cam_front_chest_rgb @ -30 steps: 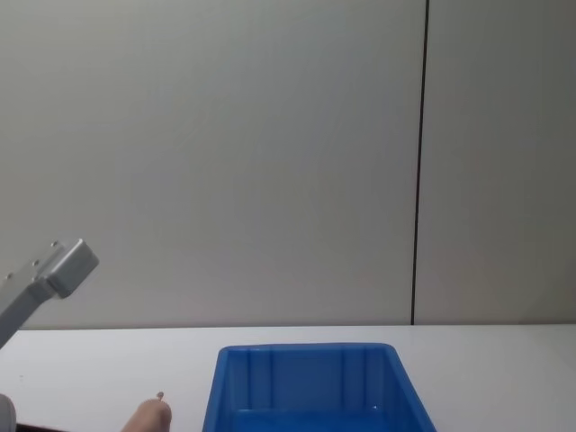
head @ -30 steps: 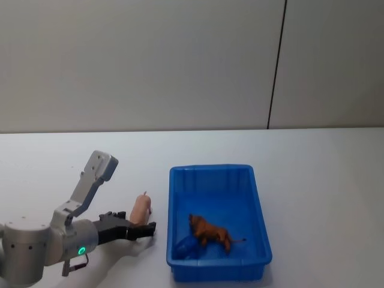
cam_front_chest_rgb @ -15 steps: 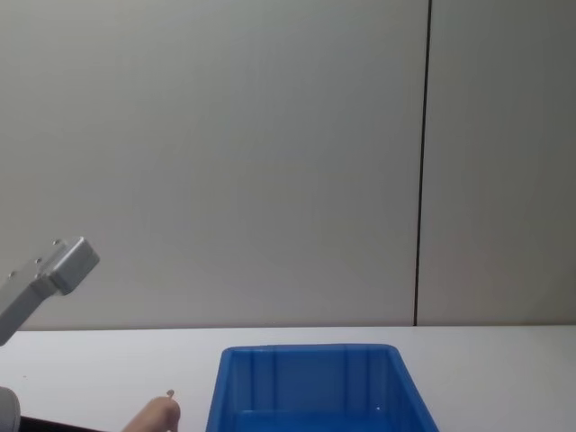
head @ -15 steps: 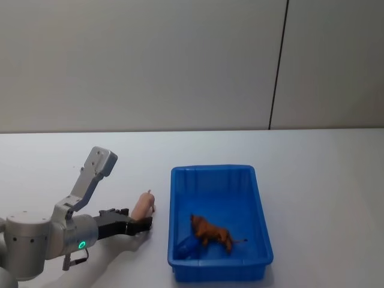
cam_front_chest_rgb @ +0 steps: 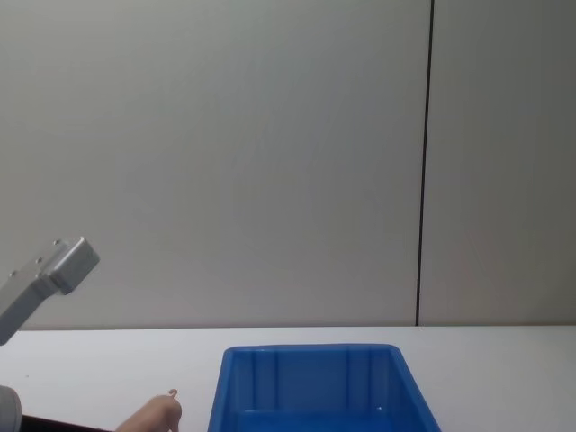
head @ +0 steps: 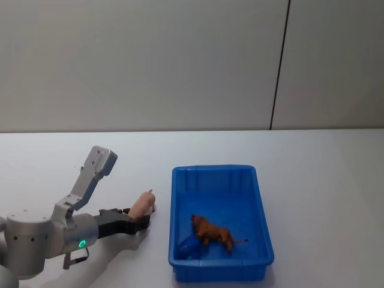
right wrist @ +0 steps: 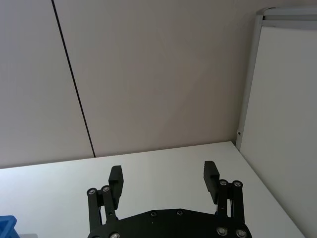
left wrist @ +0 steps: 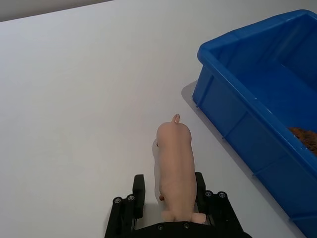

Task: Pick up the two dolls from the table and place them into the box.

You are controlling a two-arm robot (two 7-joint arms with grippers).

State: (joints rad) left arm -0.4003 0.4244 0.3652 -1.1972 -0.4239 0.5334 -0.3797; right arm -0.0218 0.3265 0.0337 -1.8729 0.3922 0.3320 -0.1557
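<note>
Left hand point(left wrist: 168, 210) closing on pink doll point(left wrist: 175, 171) beside blue box point(head: 221, 222); brown doll point(head: 211, 231) inside; right hand point(right wrist: 164, 179) spread.

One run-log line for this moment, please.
left gripper: closing on smooth peach-pink rounded soft doll, above white table | reddish-brown lumpy doll: inside bright blue plastic box | right gripper: open, idle

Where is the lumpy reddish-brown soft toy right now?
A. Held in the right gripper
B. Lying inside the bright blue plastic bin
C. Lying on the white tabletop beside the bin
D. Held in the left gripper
B: the head view shows the lumpy reddish-brown soft toy lying on the floor of the bright blue plastic bin, while the left gripper is at the smooth peach-pink soft toy on the white tabletop.
</note>
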